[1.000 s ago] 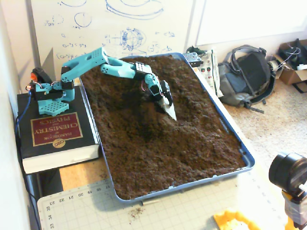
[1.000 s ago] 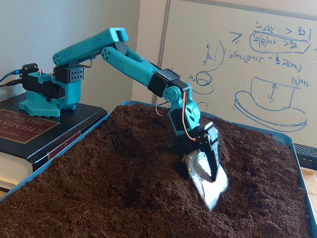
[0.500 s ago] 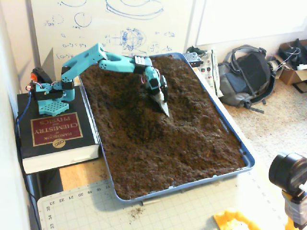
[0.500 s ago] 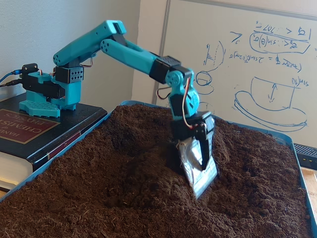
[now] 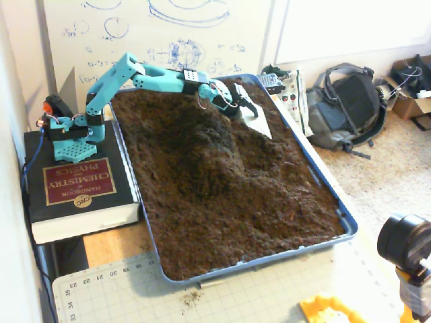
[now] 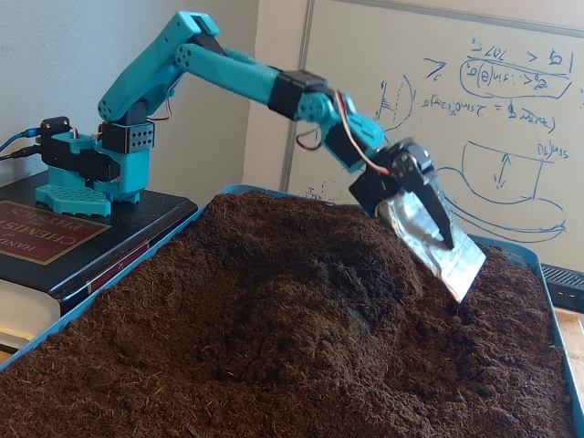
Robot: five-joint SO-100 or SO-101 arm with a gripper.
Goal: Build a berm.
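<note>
Lifting clear of the soil, the gripper (image 6: 429, 233) with its foil-wrapped scoop (image 6: 436, 245) is now held above the far right part of the tray (image 5: 323, 182), where half a second ago the blade was dug into the soil beside the mound; the scoop is seen in the other fixed view (image 5: 256, 116) near the tray's back corner. The berm (image 5: 212, 145) is left standing in the far half of the tray, roughly mid-width, rounded and darker on its far flank. The ridge is judged to be partly formed, with more soil likely needed along its length. The jaws are closed on the scoop, and their black fingers are seen above the foil. The tray is carried on a surface with a cutting mat (image 5: 222, 299) at its near edge, the arm's base is set on a thick book (image 5: 77, 185), a whiteboard (image 6: 474, 100) is mounted behind, and a backpack (image 5: 343, 104) lies on the floor.
</note>
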